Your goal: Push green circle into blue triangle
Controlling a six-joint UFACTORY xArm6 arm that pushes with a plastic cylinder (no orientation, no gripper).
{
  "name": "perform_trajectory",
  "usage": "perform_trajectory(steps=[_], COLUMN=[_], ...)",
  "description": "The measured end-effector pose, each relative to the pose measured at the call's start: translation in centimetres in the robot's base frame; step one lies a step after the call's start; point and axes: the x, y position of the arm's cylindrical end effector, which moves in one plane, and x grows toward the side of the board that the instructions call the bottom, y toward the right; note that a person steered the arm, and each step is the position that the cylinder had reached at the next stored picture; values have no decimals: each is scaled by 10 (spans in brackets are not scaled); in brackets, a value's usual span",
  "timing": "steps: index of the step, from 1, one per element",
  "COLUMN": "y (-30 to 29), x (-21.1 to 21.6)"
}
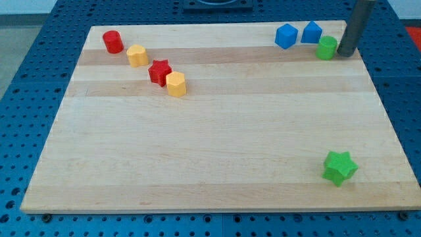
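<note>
My tip [345, 54] sits just to the view's right of the green circle [326, 48], at the top right of the wooden surface [217, 151].

The green circle is a short, bright green cylinder with a round flat top, standing upright just below and right of the blue triangle [312, 32]; whether the two touch cannot be told. A blue cube-like block [286, 35] stands just left of the triangle. The arm carries no pincer, only the dark rod, so nothing is gripped. Well apart, a green star [340, 167] lies near the bottom right. At the top left, a red cylinder [112, 42], a yellow block [137, 56], a red star [159, 72] and a second yellow block [175, 84] run in a diagonal line.
</note>
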Motion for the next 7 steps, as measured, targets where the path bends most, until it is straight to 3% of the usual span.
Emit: perform_trajectory(steps=[1, 3, 5, 7], y=[-12, -31, -25, -25], x=[25, 4, 19, -10])
